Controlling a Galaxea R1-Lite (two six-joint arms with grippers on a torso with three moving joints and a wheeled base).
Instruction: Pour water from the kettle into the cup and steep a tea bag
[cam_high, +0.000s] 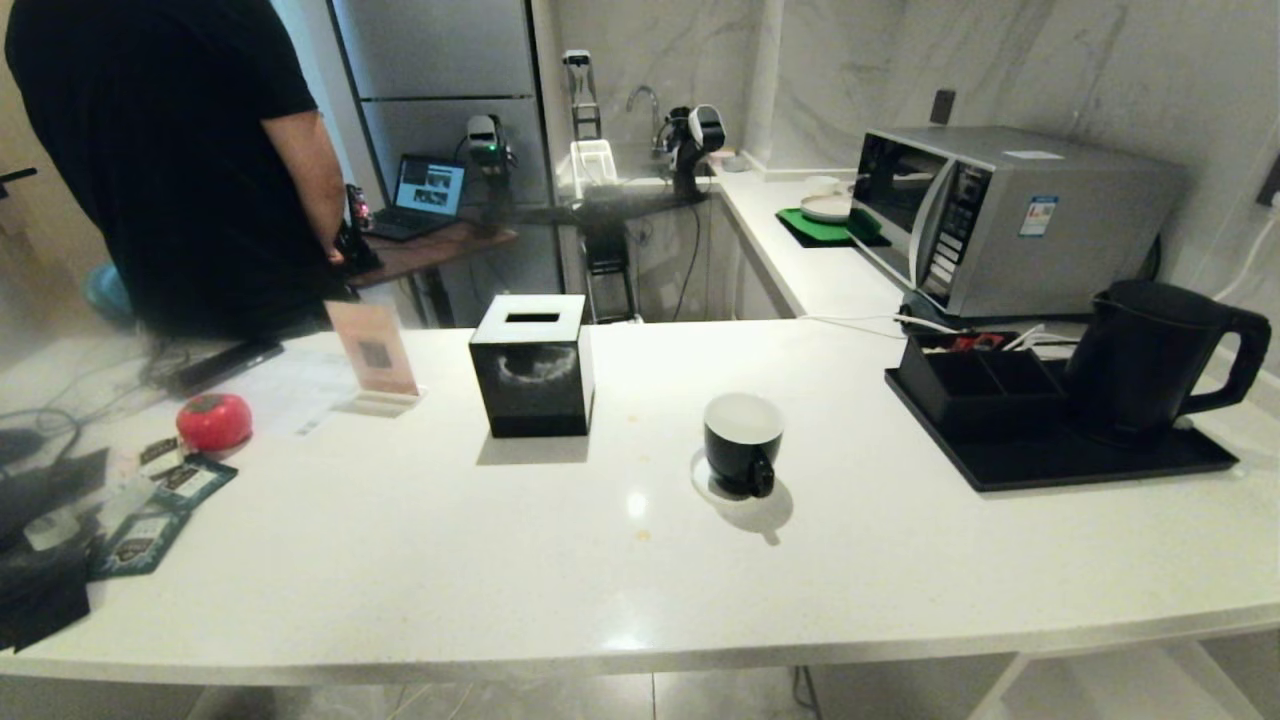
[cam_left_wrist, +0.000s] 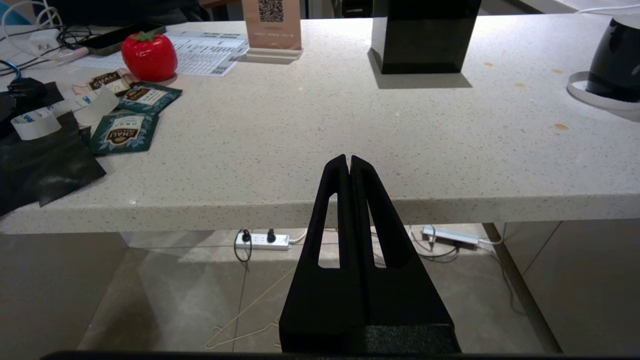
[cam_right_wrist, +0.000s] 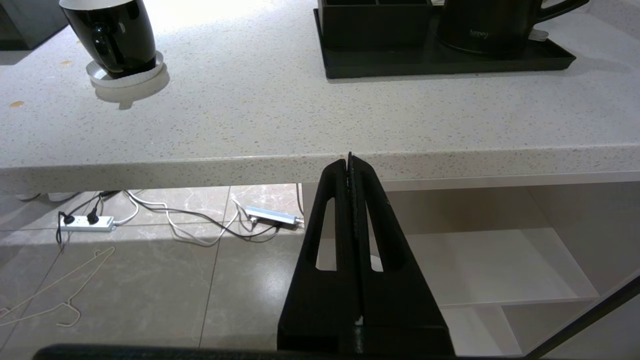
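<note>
On the white speckled stone bench (cam_high: 420, 560), the small glossy black cup (cam_high: 742, 443) stands near the centre. The tall matte-black kettle (cam_high: 1150, 360) stands at three o'clock from it, on a black tray (cam_high: 1050, 462). The left tool (cam_left_wrist: 349, 161) and the right tool (cam_right_wrist: 349, 160) are both clenched and empty, before the bench edge.

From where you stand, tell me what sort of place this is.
Probably a kitchenette or pantry: a microwave on the white counter, a sink tap behind, and a kettle on its tray.
</note>
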